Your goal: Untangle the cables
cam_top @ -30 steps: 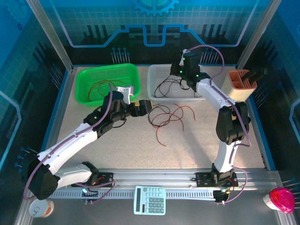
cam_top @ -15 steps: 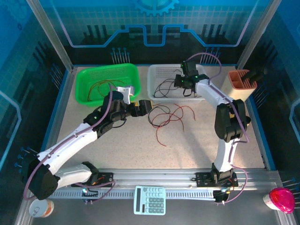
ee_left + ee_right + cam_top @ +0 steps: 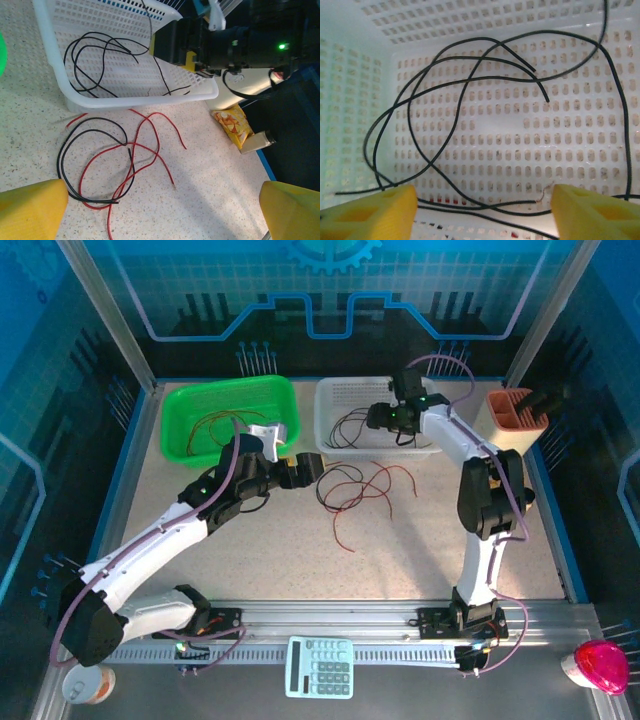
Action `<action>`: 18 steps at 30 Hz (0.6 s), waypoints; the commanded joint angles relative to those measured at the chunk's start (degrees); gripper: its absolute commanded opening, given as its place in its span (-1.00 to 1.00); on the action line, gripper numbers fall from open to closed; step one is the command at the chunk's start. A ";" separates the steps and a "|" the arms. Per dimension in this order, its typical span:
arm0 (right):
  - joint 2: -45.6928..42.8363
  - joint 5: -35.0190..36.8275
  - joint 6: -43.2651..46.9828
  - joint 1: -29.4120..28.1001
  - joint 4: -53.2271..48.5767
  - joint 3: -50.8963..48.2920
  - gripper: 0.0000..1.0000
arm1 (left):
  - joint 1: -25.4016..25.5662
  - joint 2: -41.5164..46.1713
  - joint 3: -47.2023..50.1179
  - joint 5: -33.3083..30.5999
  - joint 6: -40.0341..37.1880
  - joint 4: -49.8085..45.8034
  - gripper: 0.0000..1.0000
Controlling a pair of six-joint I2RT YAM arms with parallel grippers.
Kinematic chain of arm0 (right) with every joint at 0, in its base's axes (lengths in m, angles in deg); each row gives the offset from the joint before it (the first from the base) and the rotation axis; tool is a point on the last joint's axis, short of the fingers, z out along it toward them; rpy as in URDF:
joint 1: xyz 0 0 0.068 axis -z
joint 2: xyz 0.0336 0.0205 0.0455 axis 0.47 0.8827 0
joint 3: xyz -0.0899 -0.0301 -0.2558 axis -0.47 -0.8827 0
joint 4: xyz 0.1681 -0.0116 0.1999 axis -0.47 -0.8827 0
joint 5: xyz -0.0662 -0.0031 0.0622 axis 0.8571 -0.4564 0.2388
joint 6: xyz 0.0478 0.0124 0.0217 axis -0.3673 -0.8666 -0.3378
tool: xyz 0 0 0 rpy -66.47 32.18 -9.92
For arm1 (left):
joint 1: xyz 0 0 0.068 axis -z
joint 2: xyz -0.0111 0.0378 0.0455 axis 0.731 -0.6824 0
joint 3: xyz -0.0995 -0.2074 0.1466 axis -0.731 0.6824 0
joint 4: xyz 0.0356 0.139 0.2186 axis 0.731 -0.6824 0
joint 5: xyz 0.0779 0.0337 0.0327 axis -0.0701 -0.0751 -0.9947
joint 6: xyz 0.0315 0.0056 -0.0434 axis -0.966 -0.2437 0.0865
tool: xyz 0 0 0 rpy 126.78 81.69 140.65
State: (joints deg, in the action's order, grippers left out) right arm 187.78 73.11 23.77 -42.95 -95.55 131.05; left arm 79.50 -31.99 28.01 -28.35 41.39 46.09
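Curling black cables (image 3: 468, 80) lie under right end effector (image 3: 482, 202).

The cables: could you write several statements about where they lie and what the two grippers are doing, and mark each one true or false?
1. Black cables lie inside the white basket. True.
2. The right gripper is shut on a black cable. False: its jaws stand open over the basket floor and hold nothing.
3. A tangle of red and black cables lies on the table, in front of the white basket. True.
4. The green basket has nothing in it. False: some thin cables lie in it.
5. The left gripper is shut. False: it is open, above the table near the tangle.
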 commanded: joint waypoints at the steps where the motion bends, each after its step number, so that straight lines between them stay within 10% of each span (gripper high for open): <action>1: -5.67 -2.23 0.41 0.67 -1.45 4.16 0.51 | 0.30 0.87 -1.33 -1.24 0.00 -0.39 0.99; 18: -30.69 0.42 -4.88 -17.66 7.52 -34.20 0.39 | -0.15 1.34 2.21 -12.34 1.67 -6.18 0.98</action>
State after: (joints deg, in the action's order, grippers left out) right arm 155.83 70.72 21.44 -56.96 -89.43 101.36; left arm 79.48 -31.91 28.87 -34.58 41.52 44.23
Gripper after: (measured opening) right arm 0.697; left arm 0.992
